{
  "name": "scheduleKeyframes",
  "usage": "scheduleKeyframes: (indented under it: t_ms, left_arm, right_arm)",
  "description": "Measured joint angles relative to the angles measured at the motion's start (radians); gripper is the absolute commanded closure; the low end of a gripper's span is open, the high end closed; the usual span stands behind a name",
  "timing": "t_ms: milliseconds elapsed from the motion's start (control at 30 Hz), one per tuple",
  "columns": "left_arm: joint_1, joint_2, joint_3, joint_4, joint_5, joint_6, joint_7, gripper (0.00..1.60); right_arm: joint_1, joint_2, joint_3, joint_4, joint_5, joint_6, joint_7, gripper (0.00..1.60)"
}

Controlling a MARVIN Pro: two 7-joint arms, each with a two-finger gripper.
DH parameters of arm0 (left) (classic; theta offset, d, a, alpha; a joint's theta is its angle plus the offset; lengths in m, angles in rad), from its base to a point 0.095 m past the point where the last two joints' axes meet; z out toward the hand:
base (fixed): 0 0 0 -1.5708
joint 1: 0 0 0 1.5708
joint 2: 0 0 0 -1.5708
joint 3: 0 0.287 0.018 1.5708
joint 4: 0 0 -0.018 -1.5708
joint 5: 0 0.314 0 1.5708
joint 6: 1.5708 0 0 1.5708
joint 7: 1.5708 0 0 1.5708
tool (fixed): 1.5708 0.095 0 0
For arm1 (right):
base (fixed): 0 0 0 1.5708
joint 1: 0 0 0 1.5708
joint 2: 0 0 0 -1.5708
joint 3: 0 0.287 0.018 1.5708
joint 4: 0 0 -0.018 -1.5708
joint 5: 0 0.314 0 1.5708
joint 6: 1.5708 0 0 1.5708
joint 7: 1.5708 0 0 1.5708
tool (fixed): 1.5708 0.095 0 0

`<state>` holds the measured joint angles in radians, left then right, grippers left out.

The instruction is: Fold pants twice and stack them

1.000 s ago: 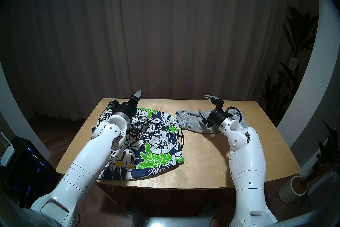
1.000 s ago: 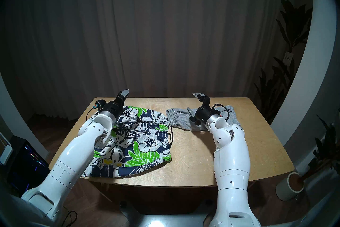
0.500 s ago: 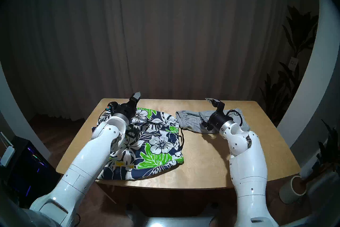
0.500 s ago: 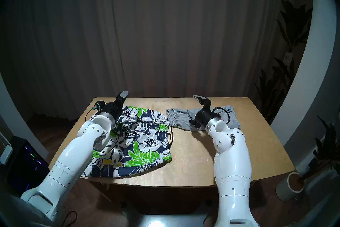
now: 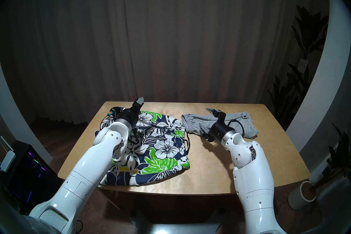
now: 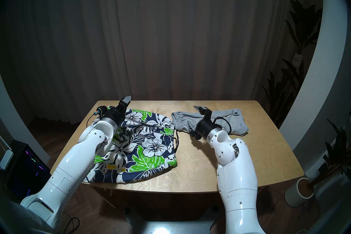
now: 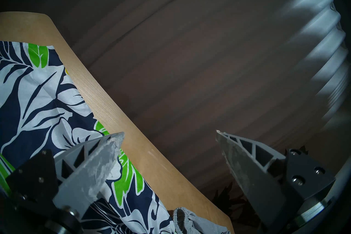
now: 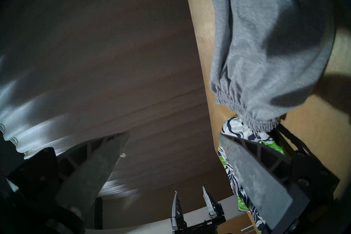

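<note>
Dark curtains (image 5: 171,38) behind a wooden table (image 5: 209,161). Floral shorts (image 5: 161,148) lie left of the grey shorts (image 5: 195,123), the floral pair unfolded, the grey pair folded once. Left gripper (image 7: 169,152) and right gripper (image 8: 171,150) hover over them gaping wide, empty, probably lining up grabs.

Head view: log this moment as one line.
left hand open, empty | right hand open, empty | floral shorts flat | grey shorts folded once, apart
</note>
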<state>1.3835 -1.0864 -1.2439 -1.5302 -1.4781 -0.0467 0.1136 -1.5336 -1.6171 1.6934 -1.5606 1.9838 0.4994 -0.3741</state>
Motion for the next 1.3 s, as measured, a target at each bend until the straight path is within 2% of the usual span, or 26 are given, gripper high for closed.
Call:
scheduleKeyframes:
  t_ms: [333,700,967,1300]
  left_arm:
    - [0.012,0.019,-0.007,0.004,0.006,-0.001,0.000,0.00]
    - [0.023,0.036,-0.014,0.005,0.010,-0.001,-0.001,0.00]
    - [0.031,0.049,-0.019,0.002,0.014,-0.002,-0.002,0.00]
    - [0.048,0.070,-0.030,-0.013,0.018,-0.004,-0.007,0.00]
  right_arm:
    - [-0.051,0.014,-0.076,-0.034,0.081,-0.046,-0.001,0.00]
    - [-0.073,0.016,-0.113,-0.125,0.157,-0.078,0.021,0.00]
    - [-0.106,0.016,-0.114,-0.221,0.207,-0.101,0.059,0.00]
    - [-0.212,0.010,-0.061,-0.345,0.255,-0.153,0.123,0.00]
